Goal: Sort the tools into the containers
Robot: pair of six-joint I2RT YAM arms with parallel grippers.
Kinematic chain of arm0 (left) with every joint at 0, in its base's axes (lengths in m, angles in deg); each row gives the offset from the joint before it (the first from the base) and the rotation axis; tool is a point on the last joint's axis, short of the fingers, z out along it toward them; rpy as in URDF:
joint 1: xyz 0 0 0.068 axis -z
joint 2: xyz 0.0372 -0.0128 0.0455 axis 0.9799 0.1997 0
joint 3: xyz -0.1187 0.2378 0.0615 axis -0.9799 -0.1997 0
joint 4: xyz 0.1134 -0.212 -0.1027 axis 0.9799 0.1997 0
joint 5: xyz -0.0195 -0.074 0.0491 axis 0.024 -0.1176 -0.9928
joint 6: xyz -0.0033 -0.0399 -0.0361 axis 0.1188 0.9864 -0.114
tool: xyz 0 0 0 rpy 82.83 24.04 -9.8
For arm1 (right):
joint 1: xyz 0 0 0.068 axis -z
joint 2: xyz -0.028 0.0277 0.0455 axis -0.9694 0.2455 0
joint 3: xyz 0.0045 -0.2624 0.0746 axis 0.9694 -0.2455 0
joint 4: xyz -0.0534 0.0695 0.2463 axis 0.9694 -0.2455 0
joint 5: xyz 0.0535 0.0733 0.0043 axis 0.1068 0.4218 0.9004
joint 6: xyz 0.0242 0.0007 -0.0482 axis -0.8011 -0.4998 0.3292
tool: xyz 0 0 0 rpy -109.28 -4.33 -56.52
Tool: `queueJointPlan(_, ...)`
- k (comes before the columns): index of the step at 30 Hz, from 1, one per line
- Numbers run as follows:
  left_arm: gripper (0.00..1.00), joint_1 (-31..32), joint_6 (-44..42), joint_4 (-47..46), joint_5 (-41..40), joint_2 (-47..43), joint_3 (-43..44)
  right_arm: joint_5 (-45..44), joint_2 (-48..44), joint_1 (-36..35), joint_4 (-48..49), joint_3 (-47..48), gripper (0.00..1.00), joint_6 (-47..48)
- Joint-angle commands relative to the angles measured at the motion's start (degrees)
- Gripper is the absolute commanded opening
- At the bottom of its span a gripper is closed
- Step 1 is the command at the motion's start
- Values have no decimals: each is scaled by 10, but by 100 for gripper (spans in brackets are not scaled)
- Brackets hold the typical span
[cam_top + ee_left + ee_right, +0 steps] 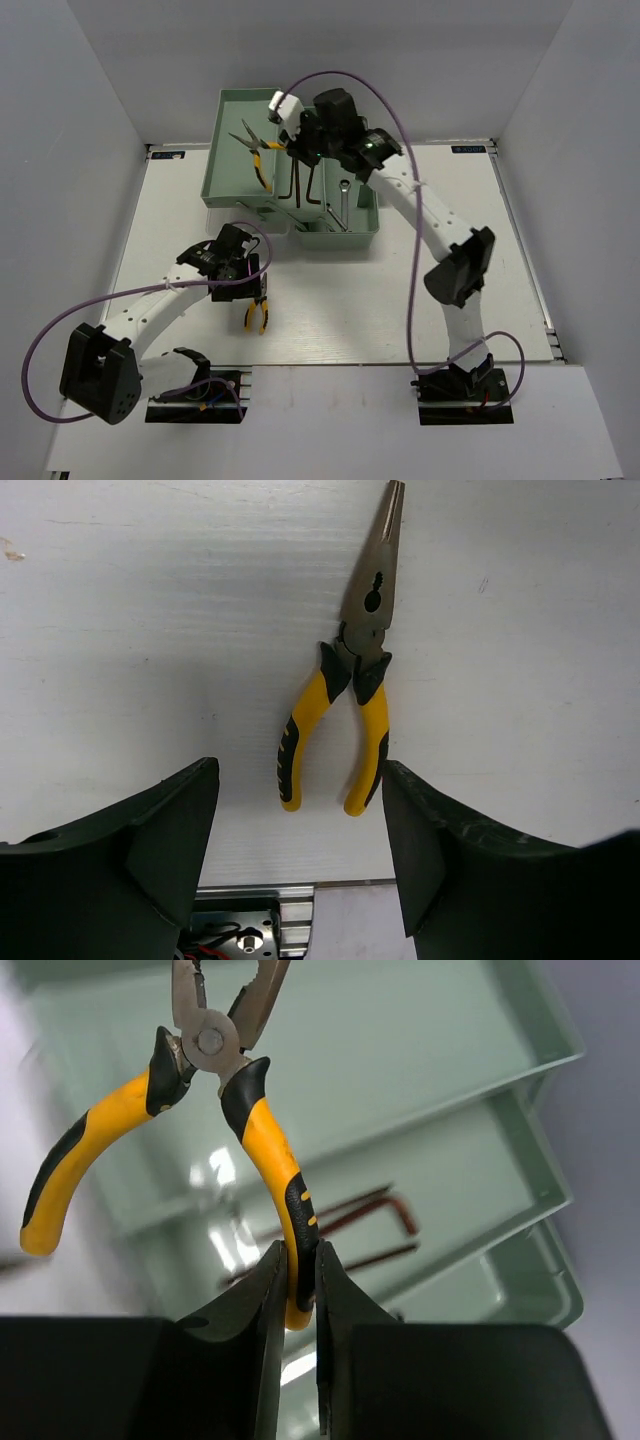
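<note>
The pale green toolbox (225, 150) stands open at the back centre, with stepped trays. My right gripper (285, 147) hangs over its middle tray, shut on one yellow-and-black handle of a pair of pliers (255, 158). In the right wrist view the gripper (298, 1260) pinches that handle and the pliers (262, 1135) hang above the trays (450, 1060). Dark hex keys (301, 186) (370, 1210) lie in the middle tray. A silver wrench (343, 206) lies in the lower tray. My left gripper (245, 288) (300, 772) is open above long-nose pliers (258, 314) (352, 695) lying on the table.
The white table (450, 320) is walled by pale panels at left, right and back. Purple cables loop from both arms. The arm bases (195, 400) sit at the near edge, and a metal rail (260, 920) shows in the left wrist view.
</note>
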Motion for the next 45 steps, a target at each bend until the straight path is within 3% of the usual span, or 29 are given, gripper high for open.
queueJointPlan(1, 76, 3, 13, 5, -16, -14, 3, -97, 58, -17, 136, 115, 0, -127)
queueJointPlan(7, 75, 3, 27, 10, -21, -14, 3, -179, 124, -30, 254, 97, 0, -164)
queueJointPlan(16, 74, 3, 33, -6, -12, 4, -8, -185, 144, -61, 307, 80, 0, -125)
queueJointPlan(26, 74, 3, 33, -6, -17, 4, -8, -177, 158, -81, 284, 70, 0, -134)
queueJointPlan(27, 74, 3, 33, -6, -17, 4, -8, -175, 158, -80, 270, 67, 1, -140)
queueJointPlan(29, 72, 3, 33, -6, -17, 4, -8, -176, 153, -76, 261, 52, 18, -148)
queueJointPlan(35, 70, 9, 33, -6, -17, 4, -8, -181, 126, -69, 246, 19, 29, -149)
queueJointPlan(36, 70, 9, 33, -6, -17, 4, -8, -177, 125, -68, 245, 19, 34, -148)
queueJointPlan(37, 70, 9, 33, -6, -17, 4, -8, -173, 122, -67, 235, 19, 52, -147)
queueJointPlan(40, 70, 9, 38, -6, -17, 4, -8, -159, 112, -67, 226, 21, 70, -151)
queueJointPlan(43, 64, 14, 38, -1, -23, 4, -8, -142, 90, -64, 218, 40, 74, -168)
queueJointPlan(45, 58, 14, 38, -1, -23, 17, -8, -139, 81, -60, 206, 55, 65, -180)
